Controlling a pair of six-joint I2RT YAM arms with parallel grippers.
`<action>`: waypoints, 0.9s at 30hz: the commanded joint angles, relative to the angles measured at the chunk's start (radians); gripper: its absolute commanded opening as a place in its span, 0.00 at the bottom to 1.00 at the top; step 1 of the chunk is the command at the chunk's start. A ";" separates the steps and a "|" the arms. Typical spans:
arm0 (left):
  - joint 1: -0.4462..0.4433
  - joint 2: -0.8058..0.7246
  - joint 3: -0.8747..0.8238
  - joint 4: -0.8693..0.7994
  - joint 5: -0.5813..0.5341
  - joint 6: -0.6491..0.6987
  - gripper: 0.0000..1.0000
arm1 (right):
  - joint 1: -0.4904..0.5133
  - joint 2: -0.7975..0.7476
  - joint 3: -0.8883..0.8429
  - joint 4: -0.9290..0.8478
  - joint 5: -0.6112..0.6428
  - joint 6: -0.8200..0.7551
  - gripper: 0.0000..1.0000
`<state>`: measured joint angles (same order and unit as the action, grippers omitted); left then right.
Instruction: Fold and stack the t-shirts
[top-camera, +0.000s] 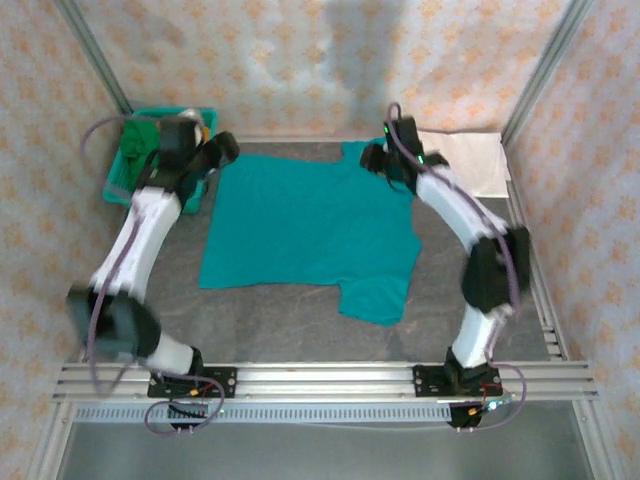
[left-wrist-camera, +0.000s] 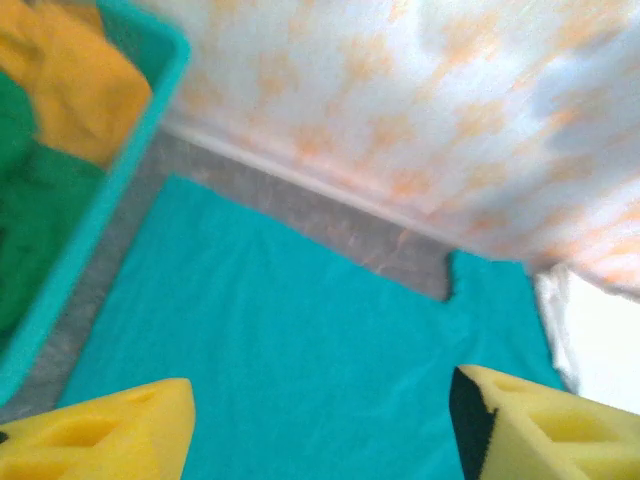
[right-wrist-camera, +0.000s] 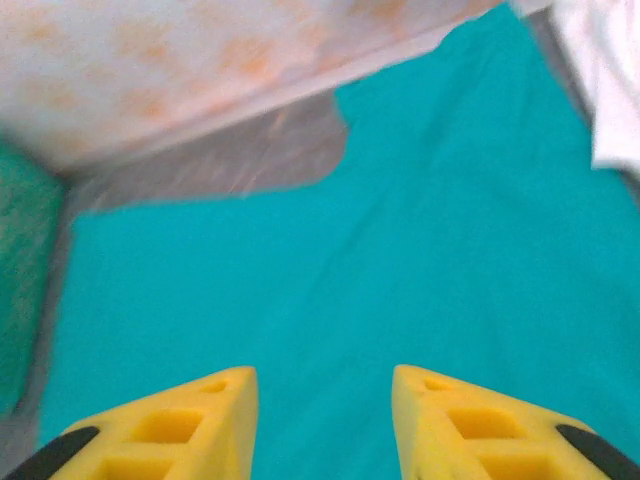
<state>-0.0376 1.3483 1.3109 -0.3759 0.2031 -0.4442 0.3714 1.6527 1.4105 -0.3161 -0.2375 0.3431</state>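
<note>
A teal t-shirt lies spread flat on the dark table, plain side up, one sleeve pointing toward the near edge; it also fills the ground in the left wrist view and the right wrist view. My left gripper hovers over the shirt's far left corner, open, its yellow fingers wide apart with nothing between them. My right gripper hangs over the far right corner, open and empty. A white t-shirt lies at the far right. Dark green and orange shirts sit in the basket.
The teal plastic basket stands at the table's far left corner, its rim close beside the shirt's left edge. Patterned walls enclose the table at back and sides. A metal rail runs along the near edge.
</note>
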 joint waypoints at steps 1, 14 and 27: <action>0.016 -0.161 -0.306 -0.090 -0.108 0.022 0.72 | 0.032 -0.274 -0.444 0.287 -0.037 -0.067 0.42; 0.255 -0.156 -0.584 -0.244 0.066 -0.047 0.73 | 0.132 -0.578 -0.910 0.519 -0.109 -0.131 0.59; 0.239 -0.060 -0.639 -0.212 0.052 -0.011 0.65 | 0.135 -0.555 -0.947 0.630 -0.104 -0.137 0.66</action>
<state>0.2153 1.2751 0.6903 -0.6125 0.2550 -0.4637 0.4995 1.0912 0.4759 0.2497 -0.3481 0.2222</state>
